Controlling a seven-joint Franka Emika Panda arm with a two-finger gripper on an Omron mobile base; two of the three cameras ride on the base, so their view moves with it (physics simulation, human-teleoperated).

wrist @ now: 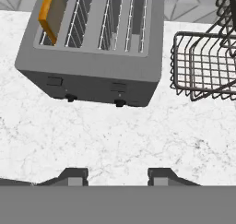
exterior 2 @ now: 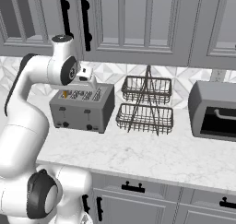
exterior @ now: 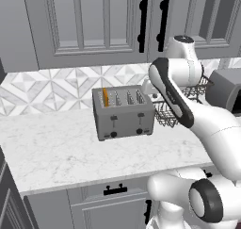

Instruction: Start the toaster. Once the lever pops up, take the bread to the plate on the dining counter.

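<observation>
The grey four-slot toaster (exterior: 123, 114) (exterior 2: 82, 109) (wrist: 92, 68) stands on the marble worktop (exterior: 56, 148). A bread (exterior: 106, 97) (wrist: 51, 10) slice sticks up out of its leftmost slot, orange edge showing. The lever (exterior: 113, 119) (wrist: 54, 81), the left black tab on the front, sits high in its slot, level with the right tab (wrist: 119, 87). My gripper (wrist: 117, 177) hovers above the toaster's right side, looking down on it, open, with nothing between its fingertips (wrist: 73, 176). The plate and the dining counter are out of view.
A two-tier wire basket rack (exterior 2: 146, 103) (wrist: 203, 66) stands right of the toaster, close to its side. Farther right is a grey box oven (exterior 2: 214, 110). Wall cabinets (exterior: 89, 20) hang above, tile backsplash behind. The worktop's front edge (exterior: 108, 178) runs below.
</observation>
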